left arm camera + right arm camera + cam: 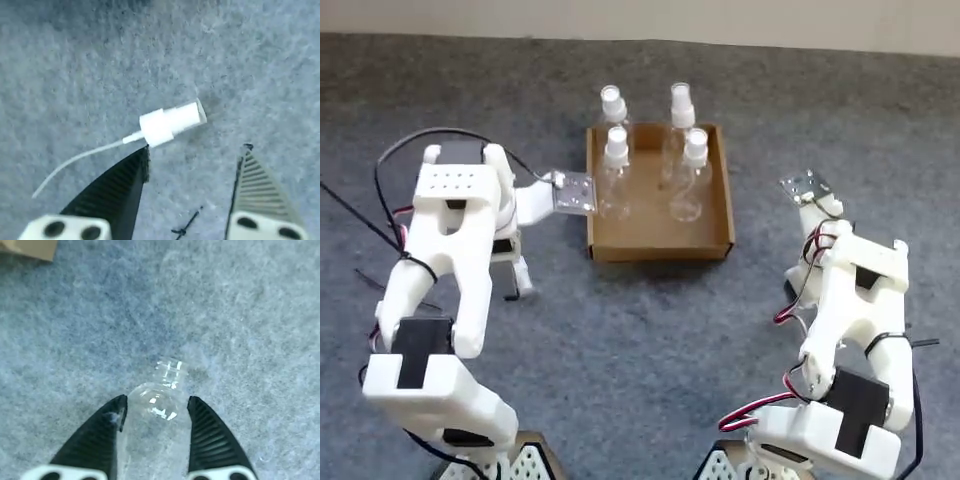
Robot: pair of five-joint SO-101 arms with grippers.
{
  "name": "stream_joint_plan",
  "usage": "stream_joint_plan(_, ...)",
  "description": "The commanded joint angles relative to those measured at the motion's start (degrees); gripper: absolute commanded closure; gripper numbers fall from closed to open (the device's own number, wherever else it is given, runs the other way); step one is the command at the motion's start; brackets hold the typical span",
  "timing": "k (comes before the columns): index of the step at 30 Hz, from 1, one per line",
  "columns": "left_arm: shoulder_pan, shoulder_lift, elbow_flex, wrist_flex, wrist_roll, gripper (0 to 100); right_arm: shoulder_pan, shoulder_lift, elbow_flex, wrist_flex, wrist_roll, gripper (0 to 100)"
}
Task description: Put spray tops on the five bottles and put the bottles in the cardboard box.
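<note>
Lying on the grey carpet (650,340), one spray top (170,122) is resting just beyond the left gripper (195,149), whose fingers are spreading wide apart — the dark finger is sitting just beside its collar, open carpet all around. The right gripper (157,399) is clamping one uncapped bottle (161,385) between its jaws, well apart from the cardboard box (660,248). Four capped bottles (616,180) are standing inside the box — bare carpet is lying between it and both arms.

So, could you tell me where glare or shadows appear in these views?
Right wrist view: white glints on the clear bottle at the right pincer. Left wrist view: faint shadow by the spray top. High view: soft, even light over the cardboard box.
</note>
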Motion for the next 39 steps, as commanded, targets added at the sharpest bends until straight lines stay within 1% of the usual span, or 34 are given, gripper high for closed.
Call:
stream_joint_plan(1, 1.71, -0.31, 4.62, -8.79, -11.16, 74, -0.4, 0.31, -0.57, -1.01, 0.7, 99.3)
stream_joint_plan(5, 1.71, -0.31, 8.57, -15.03, -11.25, 74, -0.92, 0.31, -0.66, -1.01, 0.7, 99.3)
stream_joint_plan(9, 1.71, -0.31, 12.97, -20.31, -13.8, 74, -2.24, 0.31, -0.66, -1.01, 0.44, 99.3)
stream_joint_plan(12, 1.45, -0.31, 15.6, -22.68, -13.71, 74, -2.51, 0.31, -0.66, -1.01, 0.44, 99.3)
stream_joint_plan(16, 1.27, -0.31, 17.8, -23.47, -13.54, 75, -2.24, 0.31, -0.66, -1.01, 0.44, 99.3)
stream_joint_plan(18, 1.27, -0.31, 18.59, -23.38, -12.75, 79, -2.07, 0.31, -0.66, -1.01, 0.44, 99.3)
stream_joint_plan(21, 1.54, -0.31, 18.86, -23.3, -8.7, 86, -1.27, 0.31, -0.57, -1.01, 0.44, 99.3)
stream_joint_plan(24, 1.71, -0.84, 18.77, -23.03, -0.18, 89, -0.84, 0.31, -0.57, -1.01, 0.44, 99.3)
stream_joint_plan(26, 1.71, -0.92, 18.42, -23.38, 8.53, 89, -0.48, 0.31, -0.57, -1.01, 0.44, 99.3)
stream_joint_plan(28, 1.8, -0.92, 16.57, -23.21, 20.04, 89, -0.48, 0.31, -0.57, -1.01, 0.44, 99.3)
stream_joint_plan(33, 3.03, -0.57, 12.35, -23.03, 52.22, 89, -0.75, 0.31, -0.57, -1.01, 0.44, 99.3)
stream_joint_plan(35, 3.03, -0.48, 11.47, -23.03, 61.63, 89, -0.57, 0.31, -0.57, -1.01, 0.44, 99.3)
stream_joint_plan(37, 2.95, -0.48, 10.86, -23.03, 67.25, 89, -0.48, 0.31, -0.57, -0.75, 0.44, 99.3)
stream_joint_plan(39, 2.86, -0.92, 10.86, -23.12, 67.43, 89, -0.31, 0.31, -0.57, -0.75, 0.44, 99.3)
